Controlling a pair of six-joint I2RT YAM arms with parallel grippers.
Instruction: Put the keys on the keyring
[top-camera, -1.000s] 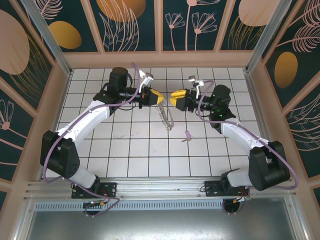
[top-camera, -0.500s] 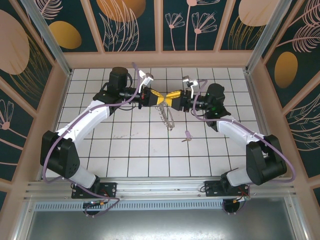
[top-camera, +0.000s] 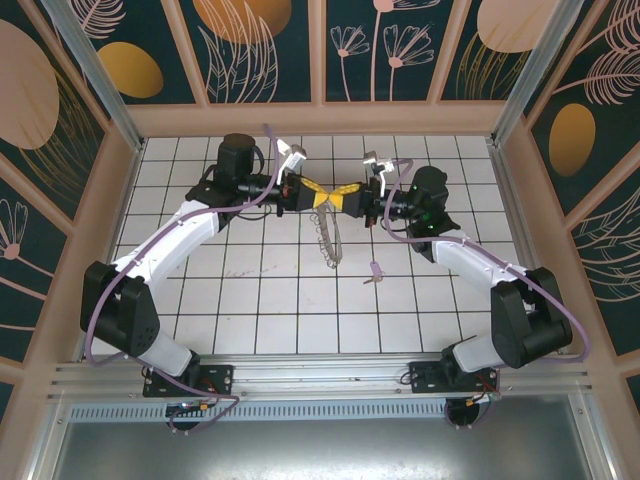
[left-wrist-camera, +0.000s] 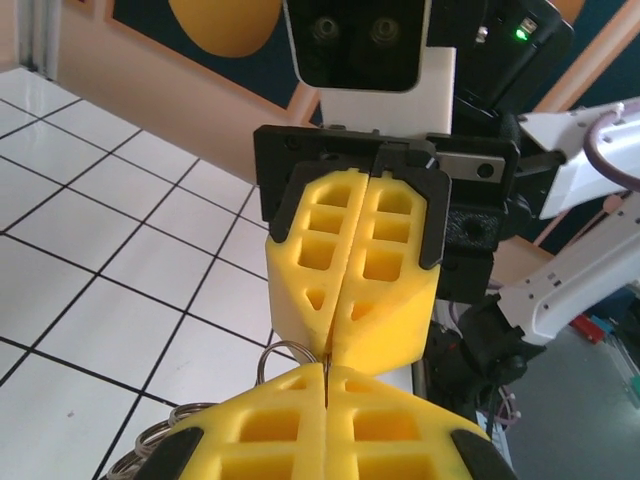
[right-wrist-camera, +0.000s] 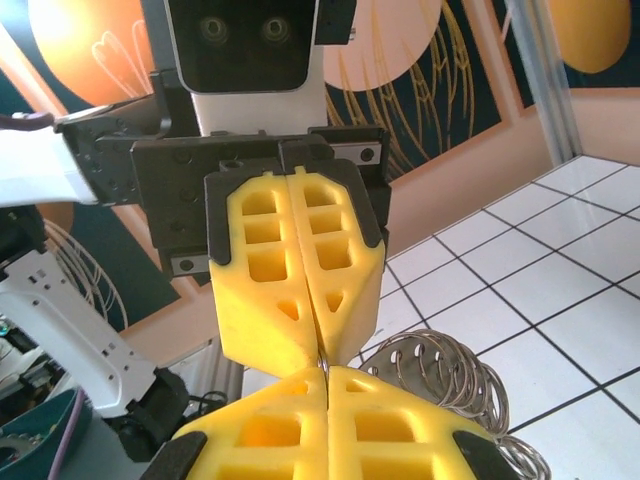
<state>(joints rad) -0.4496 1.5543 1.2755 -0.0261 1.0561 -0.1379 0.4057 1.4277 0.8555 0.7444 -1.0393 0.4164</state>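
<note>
Clamps top of keyring (top-camera: 328, 235) in left hand (top-camera: 322, 195) — yellow pads pressed flat together, no gap. Meets right hand (top-camera: 340, 197) tip to tip, straight ahead of left hand's fingertips, both raised above the worktop (top-camera: 270, 300). Shows right hand fully closed as well, pads seam to seam; cannot tell if clamping any ring wire. Hangs keyring down from the meeting point of the two hands as a narrow loop with small metal teeth along one edge, lower end down by the tiles — cannot tell if touching. Has key (top-camera: 375, 272) lying flat on the worktop, below right hand and toward its arm's base side, well clear of both hands, near keyring's lower end but apart from it. In left wrist view, puts right hand square against left hand's tips, seams lined up, with a thin wire loop of keyring poking out just beside the joint and coils lower on the same side. In right wrist view, bunches coiled metal of keyring just beside the joined tips, over the tiles.
</note>
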